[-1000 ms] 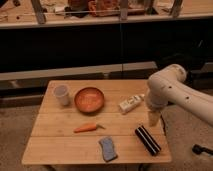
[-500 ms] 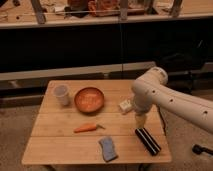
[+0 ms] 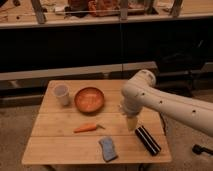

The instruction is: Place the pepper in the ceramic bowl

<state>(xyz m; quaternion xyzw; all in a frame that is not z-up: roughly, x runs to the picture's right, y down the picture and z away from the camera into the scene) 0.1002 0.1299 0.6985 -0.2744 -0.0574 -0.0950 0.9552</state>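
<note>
Your pepper lies flat on the wooden table, about mid-table and out in the open. Its long axis runs left-right, with the dark stem at the right end and the thin tip pointing left. Nothing touches it, and it's not in the bowl.

Everything else, relative to the pepper:
- The ceramic bowl is directly behind it, near but clearly apart. It sits upright, with a brown rim and a speckled orange inside.
- The white cup is behind and to the left, upright, just beside the bowl's left side.
- The blue-grey sponge is in front and slightly right, near the table's front edge and apart from the pepper.
- The gripper is to the right, at roughly the same depth. It points down over the table, between the pepper and the black block. It's not on the pepper. You can't tell from this view whether it's open or closed.
- The black ribbed block is further right and a bit forward, lying diagonally near the table's right front corner, well apart from the pepper.
- The white arm comes in from the right edge of the view, humps up behind and to the right of the pepper, then drops to the gripper.
</note>
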